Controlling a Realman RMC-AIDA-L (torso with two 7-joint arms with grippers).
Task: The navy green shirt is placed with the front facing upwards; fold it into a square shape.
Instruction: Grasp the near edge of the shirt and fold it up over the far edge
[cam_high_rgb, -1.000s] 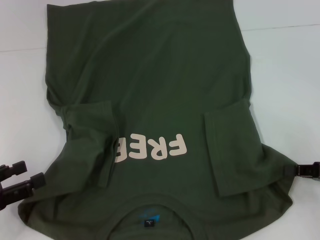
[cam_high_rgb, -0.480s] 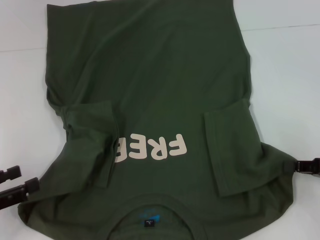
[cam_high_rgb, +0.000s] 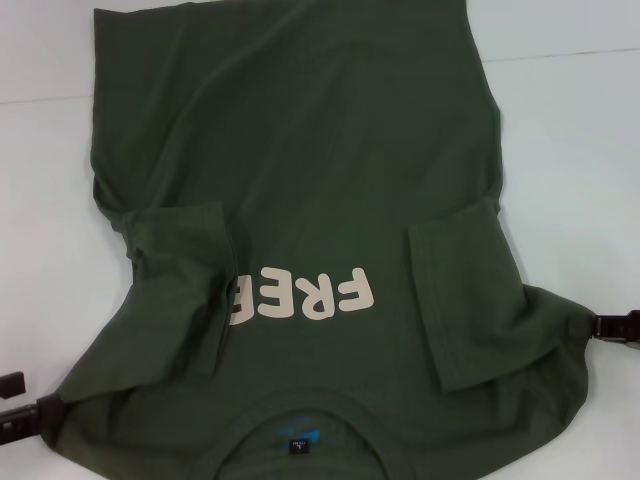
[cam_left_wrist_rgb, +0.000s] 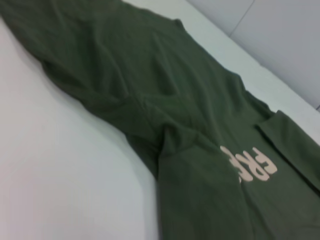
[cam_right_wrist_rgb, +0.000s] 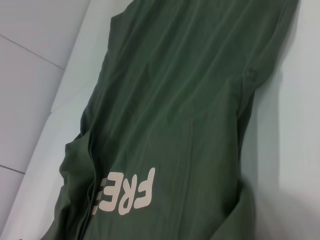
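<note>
The navy green shirt (cam_high_rgb: 300, 170) lies front up on the white table, its "FREE" letters (cam_high_rgb: 303, 296) upside down to me and its collar at the near edge. Both short sleeves are folded inward over the body. My left gripper (cam_high_rgb: 18, 402) is at the near left, by the shirt's shoulder corner; its two black fingers stand apart, and the lower fingertip (cam_high_rgb: 40, 412) meets the cloth edge. My right gripper (cam_high_rgb: 600, 328) pokes in from the right edge and touches the other shoulder. The left wrist view shows the shirt (cam_left_wrist_rgb: 175, 110), as does the right wrist view (cam_right_wrist_rgb: 190, 100).
The white table (cam_high_rgb: 570, 150) shows bare on both sides of the shirt and beyond it. The shirt's hem runs off the far side of the head view.
My left gripper has moved nearer and leftward, from beside the shoulder to the near corner. The right gripper has shifted slightly away and outward. The shirt has stayed put.
</note>
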